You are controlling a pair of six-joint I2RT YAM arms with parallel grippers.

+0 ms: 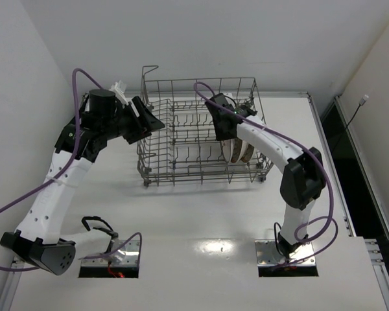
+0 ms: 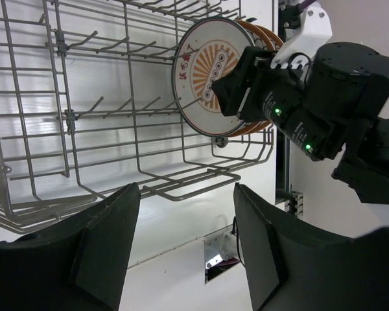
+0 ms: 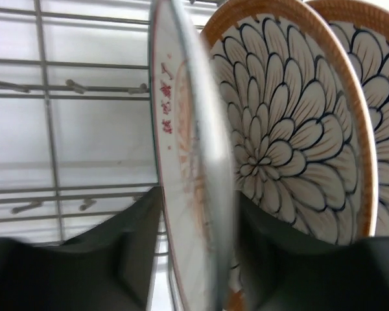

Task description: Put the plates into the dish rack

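Observation:
The grey wire dish rack [image 1: 181,139] stands at the back middle of the table. Three plates stand upright on edge in its right end [image 1: 236,150]. The white plate with the orange sunburst [image 2: 201,71] [image 3: 188,149] is nearest the rack's middle, and two brown-rimmed petal plates [image 3: 279,129] [image 3: 382,116] stand behind it. My right gripper [image 3: 198,197] [image 1: 228,129] straddles the white plate's rim, open, with a thin gap showing at its left finger. My left gripper [image 2: 185,194] [image 1: 157,120] hangs open and holds nothing, above the rack's left side.
Rows of upright tines [image 2: 84,110] fill the rest of the rack. Two cut-outs [image 1: 110,262] [image 1: 286,262] in the table hold the arm bases. A white wall rises close on the left. The table's right edge [image 1: 324,142] runs beside a dark gap.

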